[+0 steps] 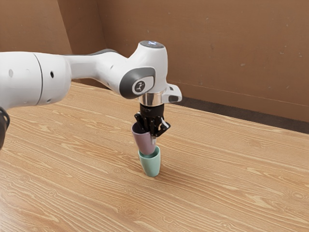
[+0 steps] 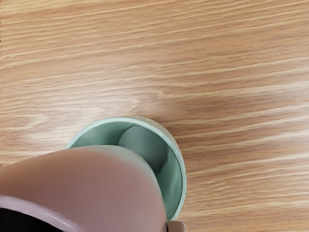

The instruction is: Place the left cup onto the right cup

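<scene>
The pincer pinches the rim of the mauve cup. The cup hangs tilted beneath it, with its mouth toward the exterior view's left and its base angled down into the green cup. The base looks just inside the green cup's mouth. In the wrist view the mauve cup covers one side of the green cup, leaving the other inner wall and the floor open, so the two seem off-centre. To do this step well, I judge the hand should right the mauve cup over the green cup's middle, lower it slowly until it seats, and only then release. A sideways push on the rim could tip the green cup on the bench.
</scene>
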